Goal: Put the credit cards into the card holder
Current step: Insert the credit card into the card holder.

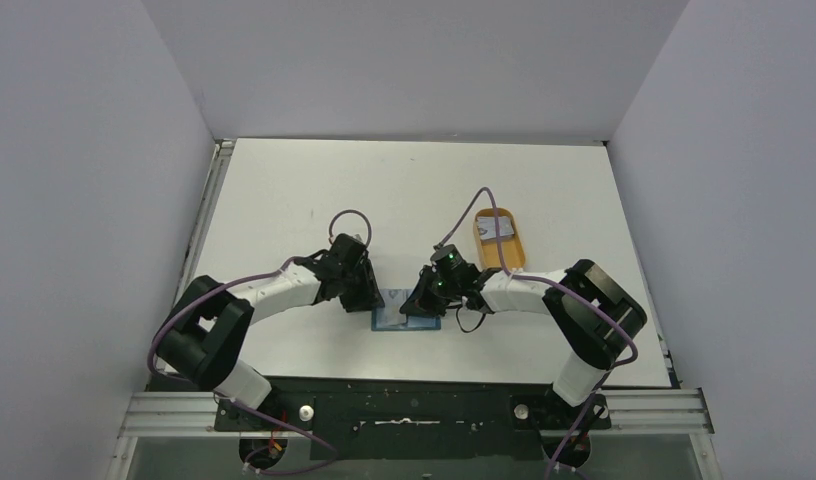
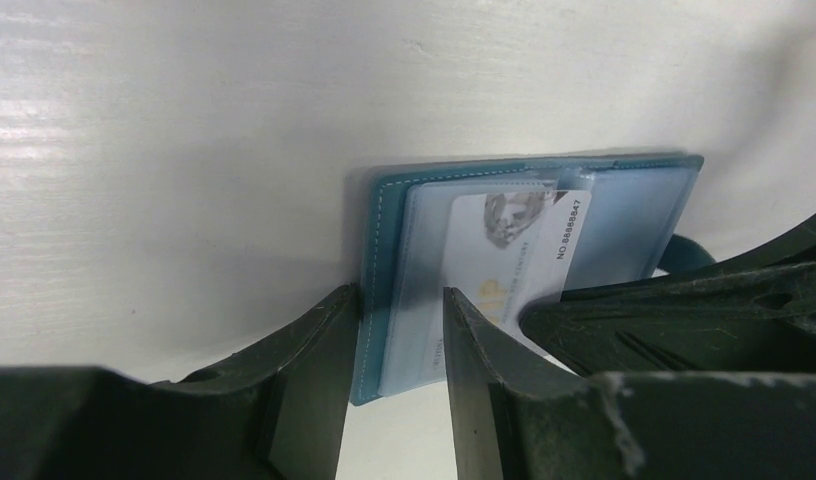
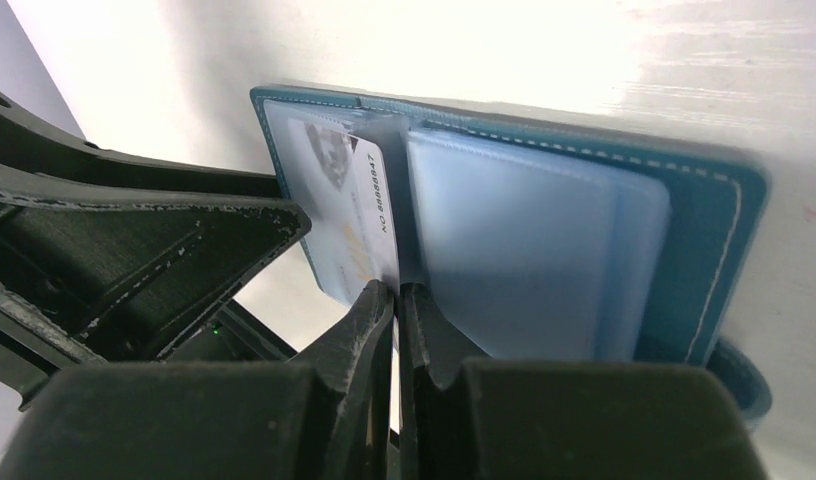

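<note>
Right wrist: right gripper point(image 3: 396, 295) is pinching the credit card point(image 3: 349, 215), which is sitting partly inside the open card holder point(image 3: 704, 230) on the table point(image 1: 404, 190), while left gripper point(image 2: 399, 300) is straddling its edge, fingers part-open.

White table point(image 1: 384, 200), teal card holder point(image 1: 404, 322), orange tray point(image 1: 506, 256)

My top camera hangs high behind the arm bases, looking down over the whole white tabletop point(image 1: 314, 190). There the open teal-blue folding card holder point(image 1: 404, 322) lies near six o'clock. Both wrist cameras peer down at it from very close, left from its ten o'clock, right from two. All three views share it.
</note>
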Tool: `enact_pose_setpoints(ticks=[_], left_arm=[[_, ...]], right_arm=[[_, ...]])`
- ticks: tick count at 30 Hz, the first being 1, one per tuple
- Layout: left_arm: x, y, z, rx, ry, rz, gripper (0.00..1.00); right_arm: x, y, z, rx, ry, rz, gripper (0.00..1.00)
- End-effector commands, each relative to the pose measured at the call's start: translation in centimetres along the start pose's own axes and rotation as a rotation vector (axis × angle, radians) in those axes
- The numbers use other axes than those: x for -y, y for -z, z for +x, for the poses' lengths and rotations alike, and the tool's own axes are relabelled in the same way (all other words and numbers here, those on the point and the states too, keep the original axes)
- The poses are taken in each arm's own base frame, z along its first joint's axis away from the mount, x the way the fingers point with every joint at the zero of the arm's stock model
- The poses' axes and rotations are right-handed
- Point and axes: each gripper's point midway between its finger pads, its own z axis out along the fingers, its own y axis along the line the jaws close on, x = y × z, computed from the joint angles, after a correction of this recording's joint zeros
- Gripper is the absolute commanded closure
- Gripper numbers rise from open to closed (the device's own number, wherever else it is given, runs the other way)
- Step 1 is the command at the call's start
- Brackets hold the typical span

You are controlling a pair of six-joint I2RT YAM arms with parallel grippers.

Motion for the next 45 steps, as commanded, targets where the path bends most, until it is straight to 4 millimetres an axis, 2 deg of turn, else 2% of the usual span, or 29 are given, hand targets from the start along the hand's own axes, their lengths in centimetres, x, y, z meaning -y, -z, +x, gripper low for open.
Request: enact_pose_setpoints(ticks=[1, 7, 12, 15, 25, 33, 45], left_arm=[[-2.5, 0.6, 2.1, -0.06, 0.013, -0.071, 0.64], [-2.1, 1.7, 1.4, -0.035, 0.022, -0.047, 0.56], [-2.0, 2.6, 0.7, -0.003, 0.041, -0.025, 0.54], [-2.2, 2.5, 0.3, 0.003, 0.059, -0.01, 0.55], [-1.2, 0.6, -0.1, -0.048, 0.079, 0.048, 0.7], [-0.9, -0.2, 0.4, -0.077, 0.08, 0.069, 0.83], [-0.3, -0.5, 0.7, -0.093, 0.074, 0.097, 0.88]], right_arm=[[-0.4, 0.5, -1.3, 0.066, 0.058, 0.031, 0.94], [-1.1, 1.1, -1.1, 0.042, 0.104, 0.031, 0.75], [-1.7, 1.1, -0.8, 0.023, 0.146, 0.03, 0.64], [-2.0, 1.1, -0.8, 0.02, 0.164, 0.031, 0.6], [-1.6, 0.6, -0.4, -0.001, 0.22, 0.073, 0.58], [-2.2, 0.4, -0.3, -0.003, 0.287, 0.093, 0.58], [-3.4, -0.2, 0.6, -0.025, 0.409, 0.133, 0.57]])
